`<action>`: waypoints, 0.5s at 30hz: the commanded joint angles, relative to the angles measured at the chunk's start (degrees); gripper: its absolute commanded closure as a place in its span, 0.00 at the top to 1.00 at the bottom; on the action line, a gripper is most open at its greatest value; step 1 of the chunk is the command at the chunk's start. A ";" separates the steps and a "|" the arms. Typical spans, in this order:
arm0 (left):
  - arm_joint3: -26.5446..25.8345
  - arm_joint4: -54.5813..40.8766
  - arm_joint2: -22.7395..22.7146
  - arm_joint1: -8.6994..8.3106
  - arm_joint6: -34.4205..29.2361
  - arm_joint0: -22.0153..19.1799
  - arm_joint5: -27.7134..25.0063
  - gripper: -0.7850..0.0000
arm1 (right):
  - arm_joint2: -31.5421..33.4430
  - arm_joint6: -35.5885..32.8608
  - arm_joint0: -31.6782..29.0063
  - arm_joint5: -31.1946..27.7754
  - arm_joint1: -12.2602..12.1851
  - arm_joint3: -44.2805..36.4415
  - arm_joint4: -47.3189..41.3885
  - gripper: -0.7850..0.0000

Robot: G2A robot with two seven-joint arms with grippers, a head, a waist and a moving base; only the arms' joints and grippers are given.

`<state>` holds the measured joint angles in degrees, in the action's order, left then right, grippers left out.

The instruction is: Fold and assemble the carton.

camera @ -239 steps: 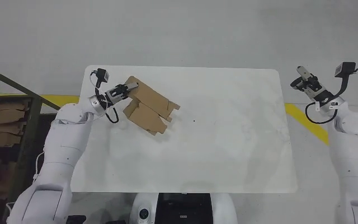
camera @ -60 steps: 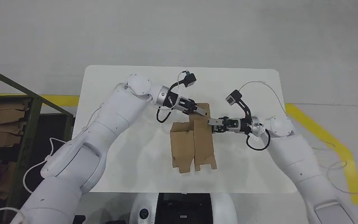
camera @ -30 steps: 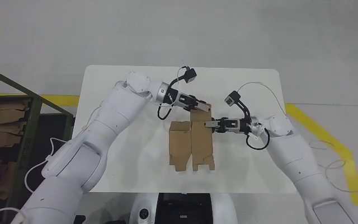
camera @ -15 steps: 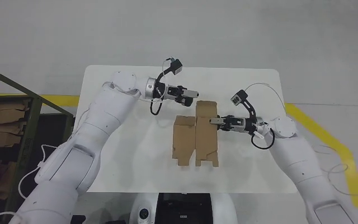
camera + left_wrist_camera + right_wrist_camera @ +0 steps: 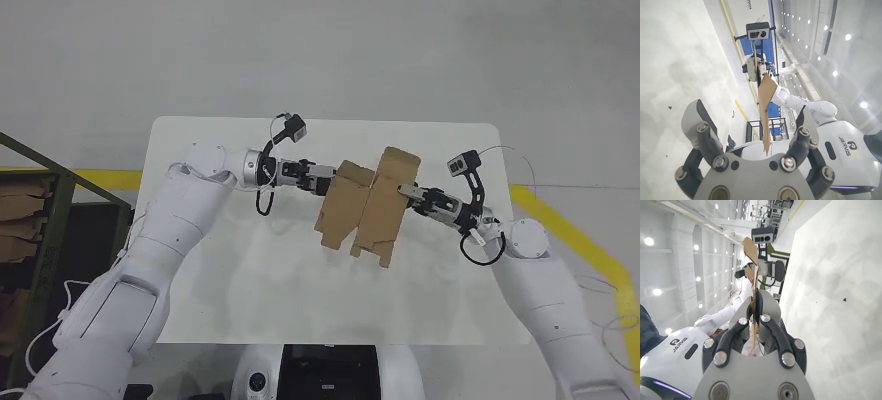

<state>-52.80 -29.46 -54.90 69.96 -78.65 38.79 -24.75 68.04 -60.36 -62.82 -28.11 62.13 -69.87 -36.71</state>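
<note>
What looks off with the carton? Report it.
The carton hangs above the table, flat and askew to its edges, clamped on one side by the right tool alone. The left tool is open, with the carton's opposite edge between its fingers but ungripped.

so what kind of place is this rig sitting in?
Probably a factory-style hall or robot test floor, not a home: rows of round ceiling lights high overhead, a yellow floor line, and a metal rack of flat cardboard beside the white table.
</note>
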 commanded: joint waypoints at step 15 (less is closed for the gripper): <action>-4.28 -0.42 0.03 -0.10 3.10 3.59 2.60 1.00 | 1.72 26.03 -11.10 3.61 0.28 -14.40 10.55 0.00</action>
<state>-57.17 -29.67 -55.13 69.72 -75.88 42.36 -22.22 70.08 -36.20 -73.32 -24.53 62.28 -83.73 -26.93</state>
